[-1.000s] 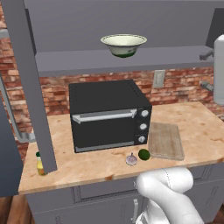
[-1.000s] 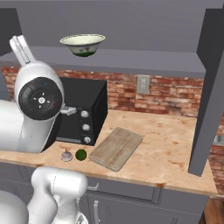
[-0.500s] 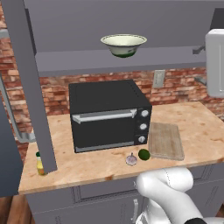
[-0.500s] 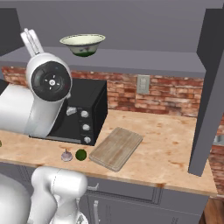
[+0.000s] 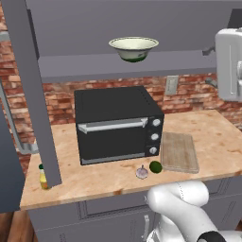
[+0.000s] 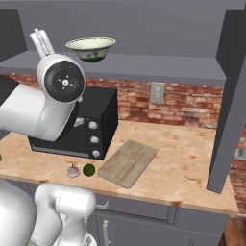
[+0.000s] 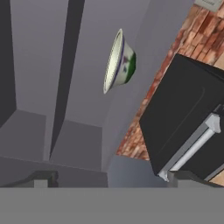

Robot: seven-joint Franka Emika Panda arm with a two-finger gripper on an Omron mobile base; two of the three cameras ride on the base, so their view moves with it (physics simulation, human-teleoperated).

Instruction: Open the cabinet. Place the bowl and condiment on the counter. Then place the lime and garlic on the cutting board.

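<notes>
Cabinet (image 5: 33, 94), large grey wall unit, doors swung open. Wide cream-white bowl (image 5: 133, 48) with dark green base sits upright on cabinet's bottom shelf, above black toaster oven (image 5: 117, 124). Slim yellow condiment bottle (image 5: 43, 176) stands at left front corner of light tan wooden counter (image 5: 215, 137), just beside open door's edge. Small dark green lime (image 5: 155, 166) and pale garlic bulb (image 5: 142, 172) lie side by side near counter's front edge, just left of light brown wooden cutting board (image 5: 178, 151). Hand (image 7: 111, 178) raised toward shelf, fingers spread wide, holding nothing.
</notes>
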